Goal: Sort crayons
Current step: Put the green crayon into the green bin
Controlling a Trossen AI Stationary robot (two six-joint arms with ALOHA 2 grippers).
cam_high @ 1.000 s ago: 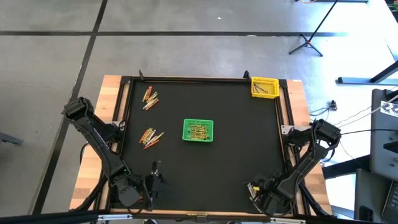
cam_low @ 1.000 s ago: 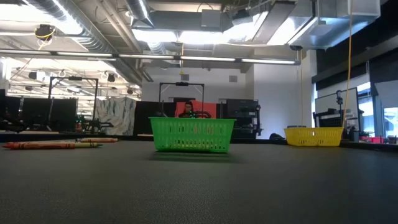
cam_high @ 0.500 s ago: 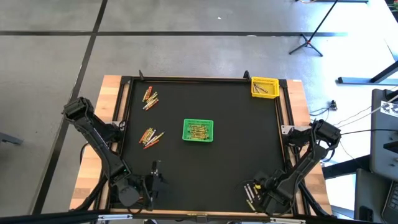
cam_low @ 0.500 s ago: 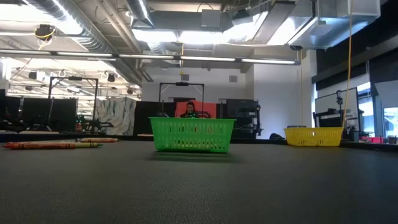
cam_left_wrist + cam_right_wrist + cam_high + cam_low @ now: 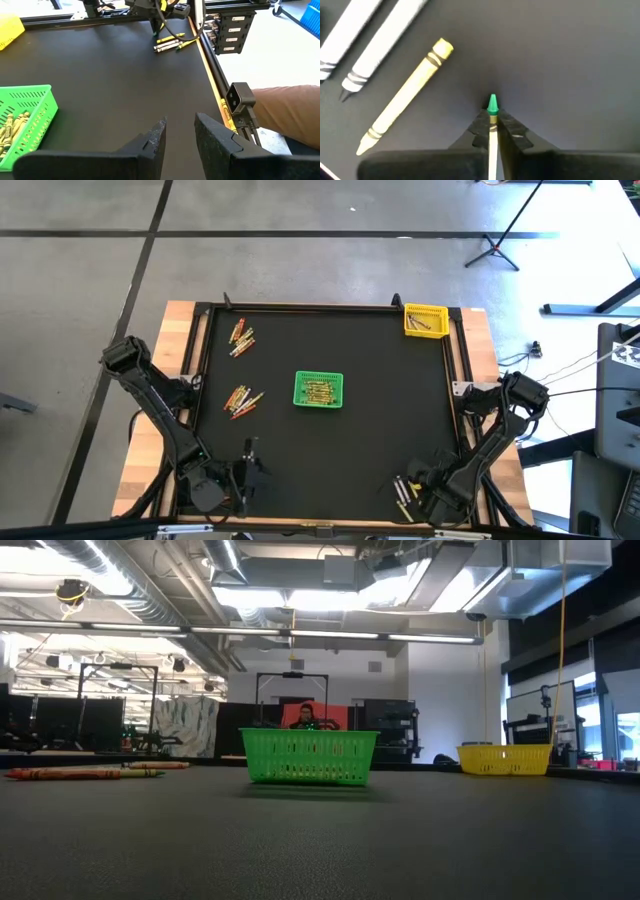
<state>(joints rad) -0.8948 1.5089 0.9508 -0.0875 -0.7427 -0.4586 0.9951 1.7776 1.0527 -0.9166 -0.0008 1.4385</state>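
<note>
Loose crayons lie in two heaps at the mat's left, one farther [image 5: 241, 337] and one nearer [image 5: 241, 399], with a few more at the near right [image 5: 402, 498]. My right gripper [image 5: 412, 492] points down there, shut on a green-tipped crayon [image 5: 492, 117]. Beside it lie a yellow crayon [image 5: 405, 95] and two pale ones [image 5: 370, 30]. My left gripper [image 5: 179, 135] waits open over the near left [image 5: 250, 470], with nothing between its fingers. My right gripper pinches the green-tipped crayon between its two fingers [image 5: 512, 132], close behind its pointed end [image 5: 492, 104], which sticks out past the fingertips. The fingers come from above, pointing down. The rest of the crayon runs back under the gripper; whether it is off the mat does not show.
A green basket [image 5: 319, 390] holding crayons stands at the mat's middle. A yellow basket [image 5: 424, 320] with a few crayons sits at the far right corner. A raised black frame [image 5: 455, 380] rims the mat. Beyond the near right edge a brown-clad limb of a person [image 5: 290, 110] shows.
My right gripper has rolled about its downward line over the crayons at the near right, staying in the same spot.
</note>
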